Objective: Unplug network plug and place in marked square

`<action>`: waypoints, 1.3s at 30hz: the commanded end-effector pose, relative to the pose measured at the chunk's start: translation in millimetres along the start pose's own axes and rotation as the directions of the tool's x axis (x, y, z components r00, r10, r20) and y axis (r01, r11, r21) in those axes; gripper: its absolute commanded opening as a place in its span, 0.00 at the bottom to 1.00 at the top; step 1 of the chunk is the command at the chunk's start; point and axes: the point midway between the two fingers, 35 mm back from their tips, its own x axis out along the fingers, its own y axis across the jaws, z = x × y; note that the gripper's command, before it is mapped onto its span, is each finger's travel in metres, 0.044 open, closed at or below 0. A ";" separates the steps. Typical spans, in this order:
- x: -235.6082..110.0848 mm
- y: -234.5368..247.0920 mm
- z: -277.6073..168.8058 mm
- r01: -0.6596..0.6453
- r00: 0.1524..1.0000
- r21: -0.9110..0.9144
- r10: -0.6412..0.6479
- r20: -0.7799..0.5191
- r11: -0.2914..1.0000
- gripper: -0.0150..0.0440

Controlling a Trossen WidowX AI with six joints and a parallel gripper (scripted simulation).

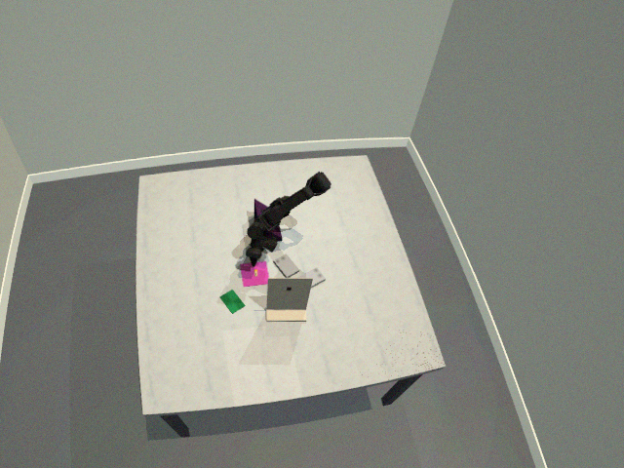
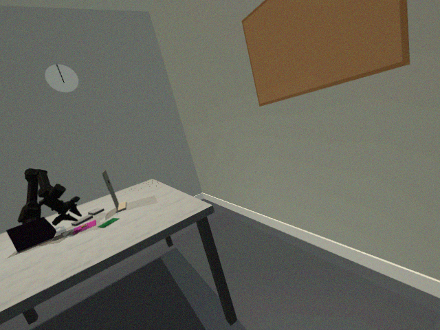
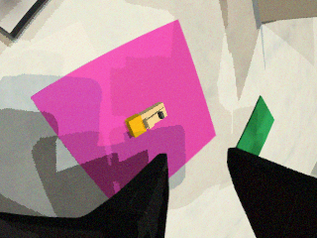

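Note:
The small orange and cream plug [image 3: 146, 119] [image 1: 256, 272] [image 2: 85, 226] lies flat on the magenta marked square [image 3: 99, 93] [image 1: 249, 278], well inside its edges. My gripper [image 3: 197, 159] [image 1: 253, 260] [image 2: 72, 209] is open and empty. It hangs above the square's near edge, clear of the plug. The grey upright panel [image 1: 288, 292] [image 2: 111, 190] stands on a tan base to the right of the square, with its dark socket [image 1: 289, 289] empty.
A green patch [image 1: 232, 300] [image 3: 257, 126] [image 2: 108, 222] lies on the table beside the square. Two flat grey blocks [image 1: 286, 264] [image 2: 95, 211] lie between the arm and the panel. A dark purple wedge [image 2: 29, 234] stands by the arm's base.

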 end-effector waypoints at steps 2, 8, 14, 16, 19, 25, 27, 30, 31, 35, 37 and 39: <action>-5.6 -5.7 0.4 0.004 1.000 -0.008 -0.004 0.003 1.000 0.52; -11.6 -10.0 0.0 0.004 1.000 -0.008 -0.004 0.002 1.000 0.52; -17.9 -14.1 -0.3 0.004 1.000 -0.008 -0.004 0.002 1.000 0.52; -20.1 -15.4 -0.3 0.004 1.000 -0.008 -0.004 0.002 1.000 0.52; -23.4 -17.3 -0.3 0.004 1.000 -0.008 -0.004 0.002 1.000 0.52; -30.4 -21.0 -0.1 0.004 1.000 -0.008 -0.004 0.002 1.000 0.52; -32.8 -22.1 0.0 0.004 1.000 -0.008 -0.004 0.002 1.000 0.52; -36.4 -23.8 0.3 0.004 1.000 -0.008 -0.004 0.002 1.000 0.52; -37.6 -24.4 0.4 0.004 1.000 -0.008 -0.004 0.002 1.000 0.52; -42.6 -26.6 0.8 0.005 1.000 -0.008 -0.005 0.003 1.000 0.52; -45.2 -27.6 1.0 0.005 1.000 -0.008 -0.005 0.004 1.000 0.52; -47.7 -28.6 1.3 0.005 1.000 -0.008 -0.005 0.004 1.000 0.52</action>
